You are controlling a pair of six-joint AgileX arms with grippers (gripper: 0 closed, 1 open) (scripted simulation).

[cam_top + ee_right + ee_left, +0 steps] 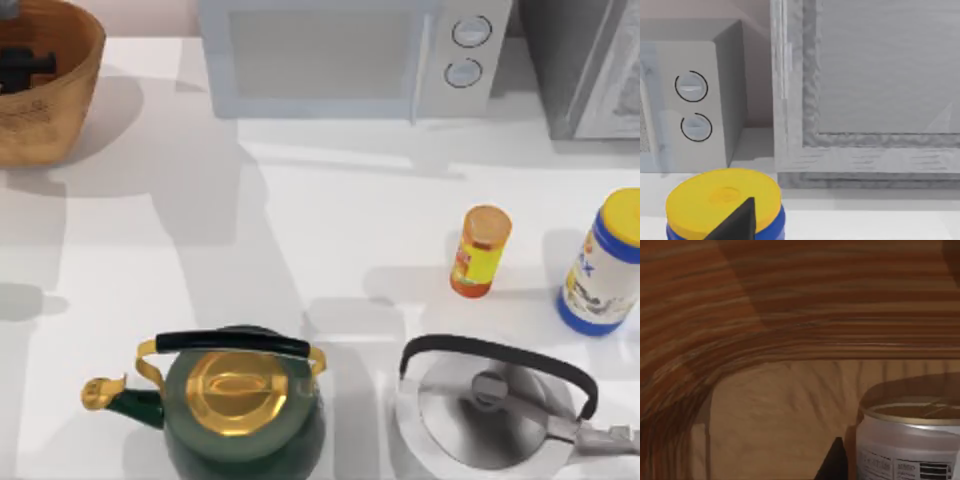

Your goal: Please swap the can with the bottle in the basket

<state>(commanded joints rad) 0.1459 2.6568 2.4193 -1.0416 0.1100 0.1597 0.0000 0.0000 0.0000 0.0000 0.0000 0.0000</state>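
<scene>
The wicker basket [70, 90] stands at the table's far left corner, and my left gripper [25, 68] is down inside it as a dark shape. In the left wrist view the white can [910, 445] with its pale gold top stands upright on the basket's floor [780, 405], close against a dark part of that gripper. The orange-yellow bottle [480, 251] with an orange cap stands upright on the table right of centre, with nothing holding it. A dark tip of my right gripper [737, 222] shows just in front of a yellow lid.
A blue and white container with a yellow lid [605, 265] stands at the right edge. A green kettle [240, 405] and a steel kettle [495, 410] sit along the front. A microwave [350, 55] and a grey cabinet [585, 65] line the back.
</scene>
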